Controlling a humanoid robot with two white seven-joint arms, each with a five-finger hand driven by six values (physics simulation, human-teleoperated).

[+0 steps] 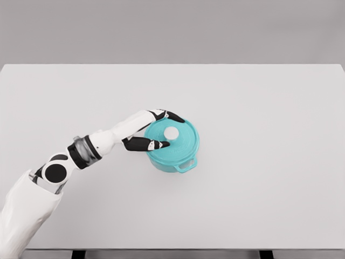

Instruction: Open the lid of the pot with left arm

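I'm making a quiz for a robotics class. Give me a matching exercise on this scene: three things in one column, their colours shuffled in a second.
Things:
1. pot
2. lid knob
3. table

Colours:
A. white
B. light grey
C. teal

Pairs: 1-C, 2-A, 3-B

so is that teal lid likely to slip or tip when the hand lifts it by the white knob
Probably stiff: the round teal lid looks rigid and smooth, so it may be slippery. The small white knob offers little grip, so the lid could tilt. The left hand straddles it, fingers apart, on the teal pot.
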